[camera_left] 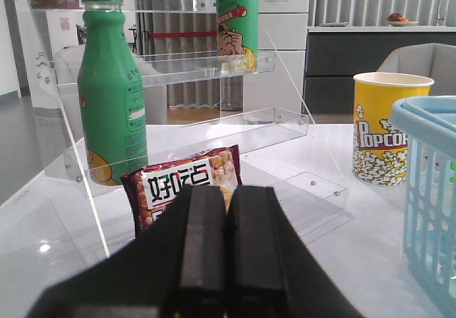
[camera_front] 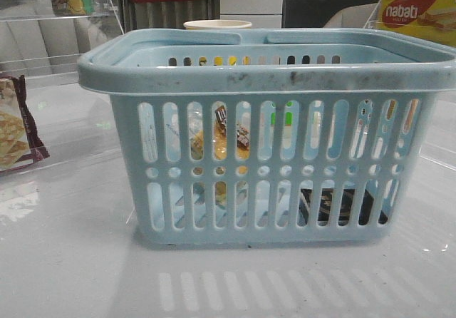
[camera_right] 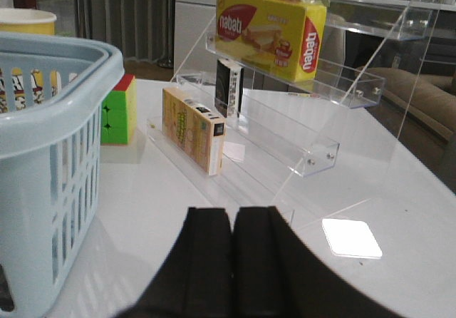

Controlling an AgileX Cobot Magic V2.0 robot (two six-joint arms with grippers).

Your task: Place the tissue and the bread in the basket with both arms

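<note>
The table (camera_front: 64, 261) is white and glossy, and it carries everything here. In its middle, close to the front camera, stands the basket (camera_front: 271, 83) — large, light blue, upright, with its wide rim scuffed dark in some places. I judge that it stands in the centre so that both arms can reach it, one from each side.

On each side of the basket there is a clear acrylic shelf (camera_left: 178, 68) holding goods that are not part of the task: two green bottles (camera_left: 110, 83) and a snack packet (camera_left: 187, 186) on the left, a yellow wafer box (camera_right: 271, 33) and a small carton (camera_right: 192, 129) on the right. A popcorn cup (camera_left: 385, 125) and a coloured cube (camera_right: 117, 111) stand behind the basket.

The bread (camera_front: 221, 136) is already inside the basket; through the slots one sees golden-brown pieces and a dark label, leaning in the left half. The tissue (camera_front: 342, 205) lies low on the basket floor in the right half, a dark pack seen only between the bars. So each item lies on the side of the arm that serves it, and the task looks to me finished or nearly so.

The left gripper (camera_left: 226, 204) has its jaws pressed together with nothing between them — it points toward the left shelf, away from the basket. The right gripper (camera_right: 234, 222) is the same, jaws together and empty, beside the basket wall. Both arms seem to be in a resting pose.
</note>
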